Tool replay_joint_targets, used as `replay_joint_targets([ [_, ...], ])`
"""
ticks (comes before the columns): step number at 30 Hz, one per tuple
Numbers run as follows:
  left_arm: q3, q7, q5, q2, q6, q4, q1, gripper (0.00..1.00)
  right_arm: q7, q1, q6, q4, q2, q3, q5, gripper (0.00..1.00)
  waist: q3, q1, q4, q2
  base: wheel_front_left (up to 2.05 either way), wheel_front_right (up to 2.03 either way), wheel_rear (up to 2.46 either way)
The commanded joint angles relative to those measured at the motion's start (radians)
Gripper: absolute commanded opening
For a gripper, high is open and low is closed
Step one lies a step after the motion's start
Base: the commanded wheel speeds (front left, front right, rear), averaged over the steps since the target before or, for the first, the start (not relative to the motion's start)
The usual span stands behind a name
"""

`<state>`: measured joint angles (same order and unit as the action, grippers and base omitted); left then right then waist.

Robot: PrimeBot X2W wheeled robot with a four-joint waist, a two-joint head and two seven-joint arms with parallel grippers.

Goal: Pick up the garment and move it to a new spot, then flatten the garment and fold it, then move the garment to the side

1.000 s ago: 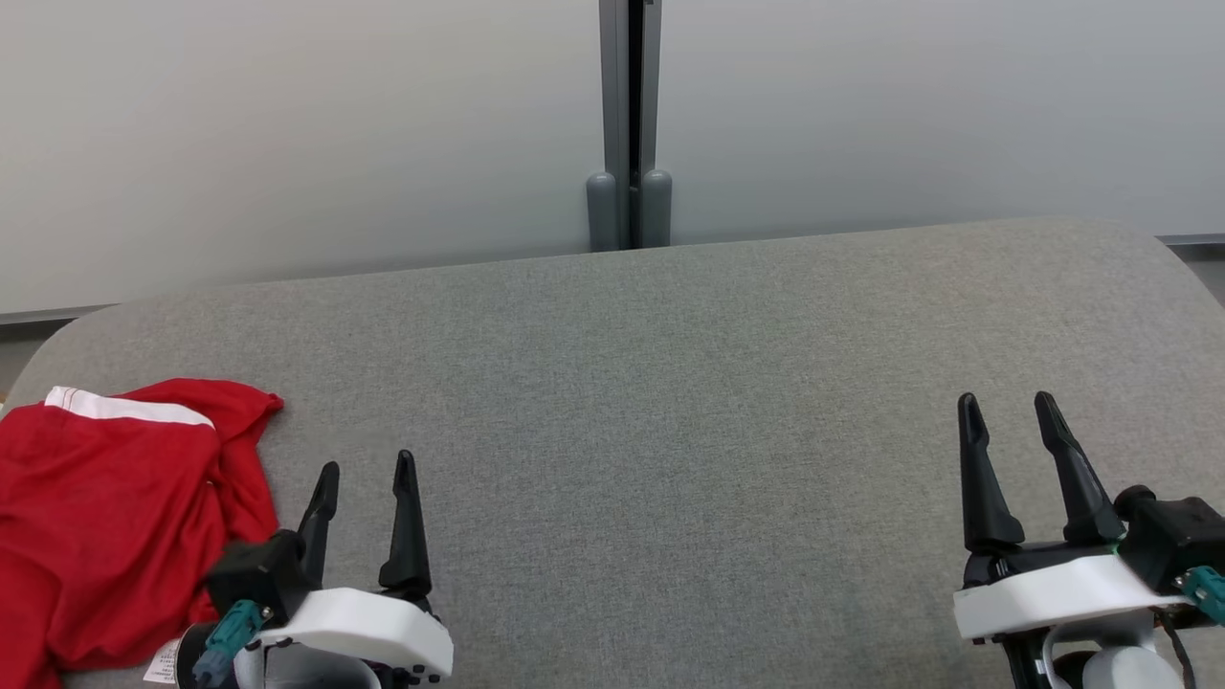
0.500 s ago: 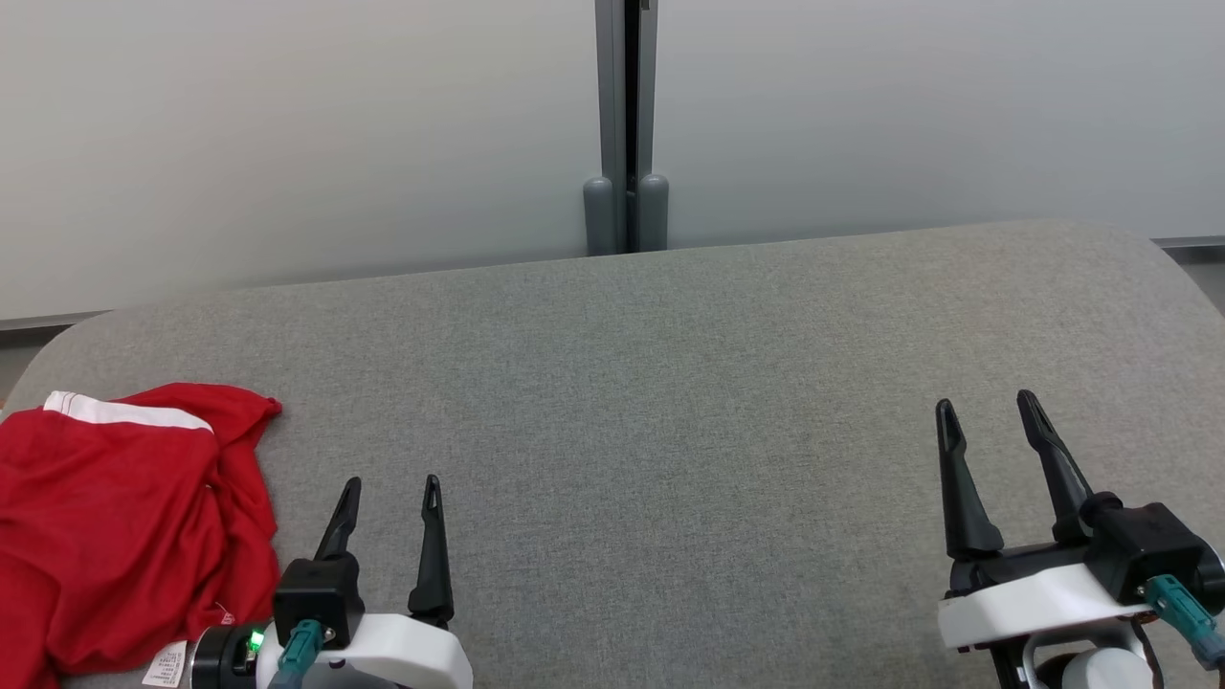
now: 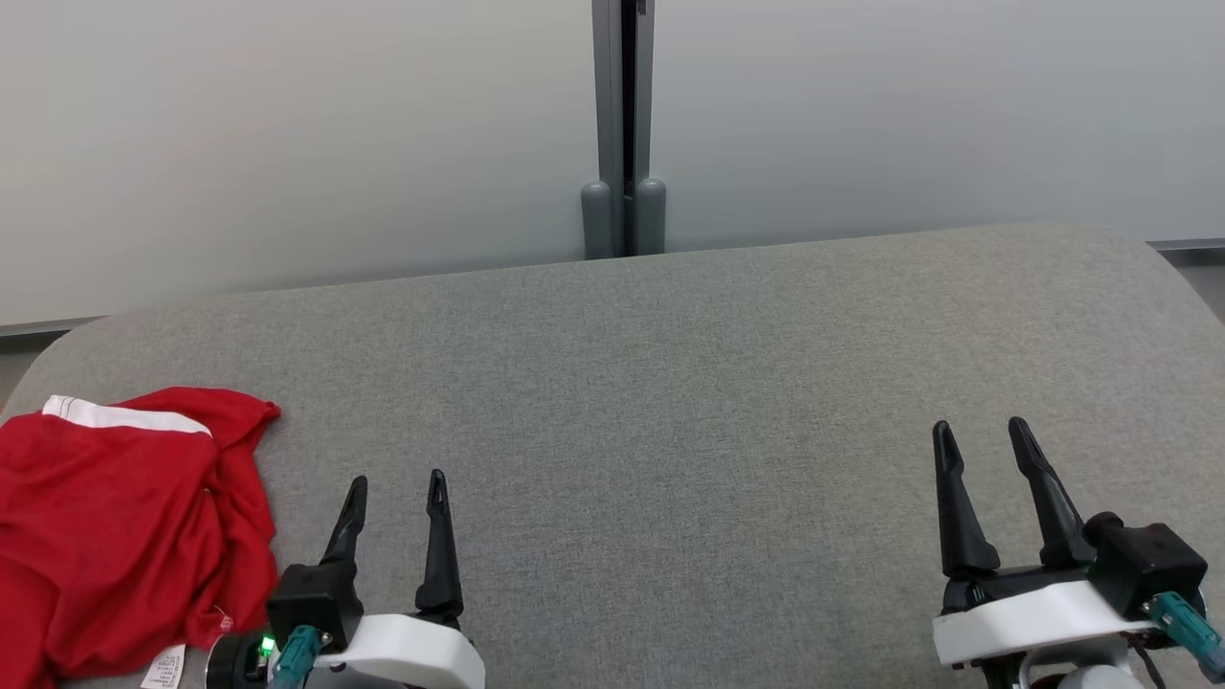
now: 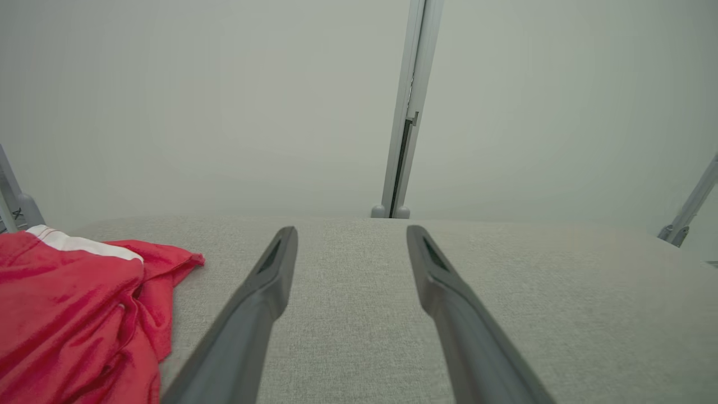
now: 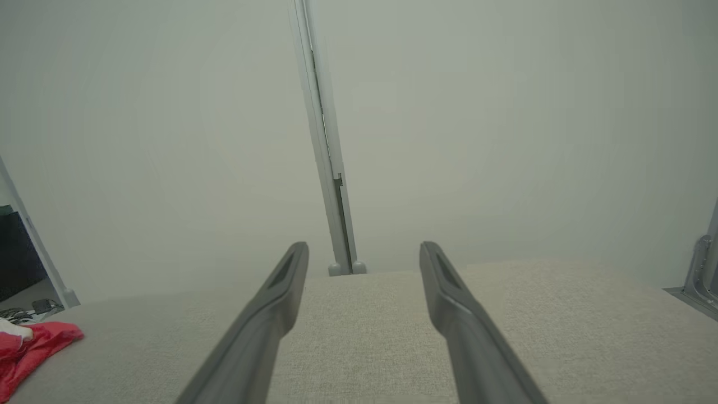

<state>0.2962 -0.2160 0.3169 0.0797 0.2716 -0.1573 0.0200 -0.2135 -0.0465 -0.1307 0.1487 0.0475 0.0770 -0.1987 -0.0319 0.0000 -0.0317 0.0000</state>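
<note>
The garment (image 3: 115, 522) is red with a white band along its far edge and lies bunched at the near left of the grey padded surface (image 3: 670, 383). It also shows at the lower left of the left wrist view as the garment (image 4: 73, 314), and as a small red corner, the garment (image 5: 31, 345), in the right wrist view. My left gripper (image 3: 397, 483) stands open just right of it, apart from the cloth, nothing between its fingers. My right gripper (image 3: 981, 431) is open and empty at the near right.
Pale wall panels (image 3: 287, 144) rise right behind the surface, joined by a grey post (image 3: 622, 124). The surface has rounded far corners, and its left edge runs close behind the garment. A white care label (image 3: 163, 667) pokes out at the garment's near edge.
The left gripper has drawn back toward me and shifted slightly right, away from the garment. The right gripper has moved a little left and nearer. The garment lies as before.
</note>
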Motion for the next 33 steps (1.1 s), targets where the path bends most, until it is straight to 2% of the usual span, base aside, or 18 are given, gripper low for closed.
replay_joint_targets([
  [1,-0.011,-0.008,0.003,-0.002,-0.008,0.003,-0.014,1.0,-0.011,-0.002,0.0,0.006,0.003,0.002,-0.016,1.0,-0.001,0.0,0.0,0.0,0.0,0.0,0.0],
  [7,-0.037,-0.019,-0.018,-0.02,-0.04,-0.007,-0.035,1.0,0.015,-0.016,0.0,0.06,0.004,0.014,-0.115,1.0,-0.006,0.0,-0.002,0.0,0.0,0.0,0.0],
  [12,-0.042,-0.029,-0.028,-0.028,-0.06,-0.044,-0.05,1.0,0.014,-0.019,0.0,0.082,0.004,0.019,-0.082,1.0,-0.011,0.0,-0.003,0.0,0.0,0.0,0.0],
  [24,-0.001,-0.051,-0.087,-0.027,-0.034,-0.107,-0.036,1.0,0.007,-0.022,0.0,0.104,0.005,0.028,-0.006,1.0,-0.019,0.0,-0.009,0.0,0.0,0.0,0.0],
  [33,0.001,-0.051,-0.089,-0.028,-0.038,-0.111,-0.029,1.0,0.005,-0.016,0.0,0.114,0.005,0.022,-0.039,1.0,-0.021,0.0,0.004,0.0,0.0,0.0,0.0],
])
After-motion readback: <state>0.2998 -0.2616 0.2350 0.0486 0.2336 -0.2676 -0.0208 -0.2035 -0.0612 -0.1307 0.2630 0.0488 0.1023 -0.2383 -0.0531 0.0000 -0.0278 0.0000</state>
